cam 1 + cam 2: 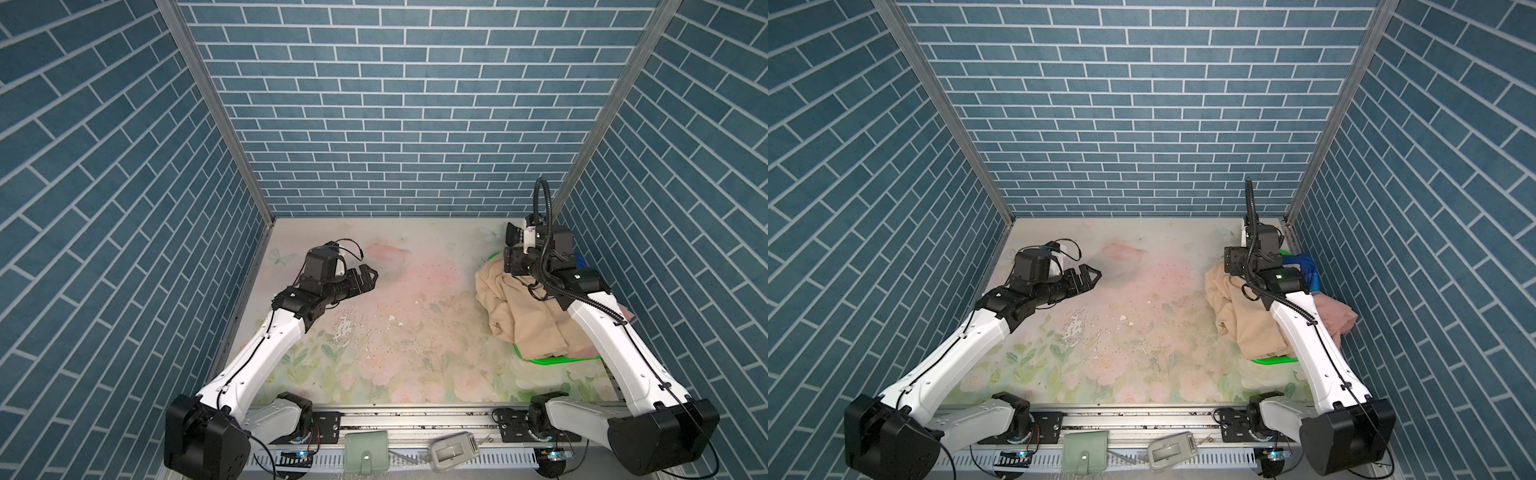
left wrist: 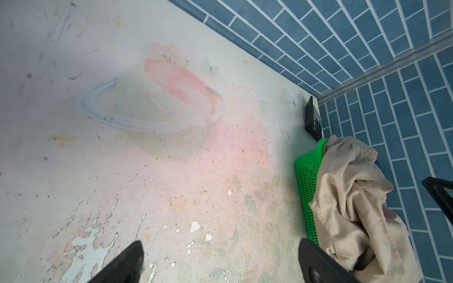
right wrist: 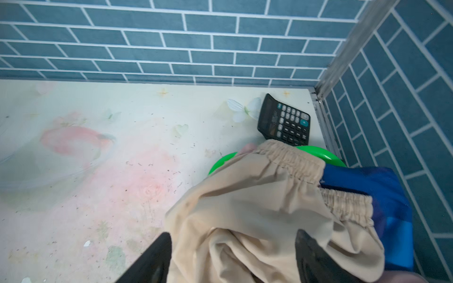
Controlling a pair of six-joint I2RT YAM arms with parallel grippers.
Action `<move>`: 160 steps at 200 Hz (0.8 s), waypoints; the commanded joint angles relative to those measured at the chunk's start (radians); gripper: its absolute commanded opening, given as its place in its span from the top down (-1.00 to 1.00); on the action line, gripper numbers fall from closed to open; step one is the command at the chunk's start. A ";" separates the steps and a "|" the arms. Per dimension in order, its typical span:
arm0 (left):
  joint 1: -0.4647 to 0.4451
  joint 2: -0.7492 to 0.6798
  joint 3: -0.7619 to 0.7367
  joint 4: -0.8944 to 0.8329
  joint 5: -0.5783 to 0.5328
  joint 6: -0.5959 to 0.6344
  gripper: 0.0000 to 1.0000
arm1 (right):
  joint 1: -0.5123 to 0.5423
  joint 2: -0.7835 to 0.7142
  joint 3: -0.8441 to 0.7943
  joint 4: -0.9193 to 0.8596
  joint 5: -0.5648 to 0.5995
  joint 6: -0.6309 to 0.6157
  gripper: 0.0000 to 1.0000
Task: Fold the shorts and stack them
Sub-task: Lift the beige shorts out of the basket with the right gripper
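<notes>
Right end effector (image 3: 232, 235) gapes over beige shorts (image 3: 245, 191).

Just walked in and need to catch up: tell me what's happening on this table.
Two robot arms are set to fold and stack shorts, and nothing is folded yet. The shorts lie heaped in a green basket at the right of the table: beige shorts on top, with a pink pair and a shiny blue one showing beside them. The right gripper is up above the pile, jaws open with no cloth between them. The left gripper hovers open and empty above bare table.
</notes>
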 commanded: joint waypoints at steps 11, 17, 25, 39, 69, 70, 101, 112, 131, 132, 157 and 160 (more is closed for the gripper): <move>-0.064 0.032 0.066 -0.010 -0.035 0.055 -0.99 | -0.121 0.006 -0.038 -0.061 -0.002 0.151 -0.61; -0.081 0.041 0.080 -0.018 -0.042 0.065 -0.99 | -0.161 0.008 -0.053 -0.050 -0.027 0.175 -0.61; -0.105 0.055 0.097 -0.027 -0.052 0.081 -0.99 | -0.213 0.016 -0.085 -0.016 -0.077 0.202 -0.61; -0.144 0.081 0.125 -0.042 -0.067 0.102 -0.99 | -0.278 0.050 -0.127 0.053 -0.161 0.242 -0.59; -0.196 0.137 0.158 -0.044 -0.064 0.103 -0.99 | -0.297 0.157 -0.140 0.134 -0.261 0.268 -0.23; -0.197 0.138 0.158 -0.045 -0.064 0.102 -0.99 | -0.297 0.160 -0.139 0.134 -0.261 0.268 -0.21; -0.207 0.140 0.168 -0.060 -0.073 0.106 -0.99 | -0.297 0.125 -0.136 0.165 -0.310 0.290 0.76; -0.208 0.133 0.175 -0.073 -0.086 0.114 -0.99 | -0.298 0.081 -0.120 0.169 -0.310 0.293 1.00; -0.208 0.120 0.195 -0.092 -0.092 0.126 -0.99 | -0.295 0.027 -0.047 0.135 -0.341 0.292 1.00; -0.208 0.120 0.196 -0.092 -0.092 0.126 -0.99 | -0.295 0.025 -0.042 0.132 -0.343 0.292 1.00; -0.207 0.114 0.244 -0.134 -0.091 0.137 -0.99 | -0.260 -0.017 0.088 0.099 -0.396 0.319 1.00; -0.206 0.114 0.249 -0.139 -0.091 0.138 -0.99 | -0.247 -0.019 0.105 0.102 -0.401 0.327 1.00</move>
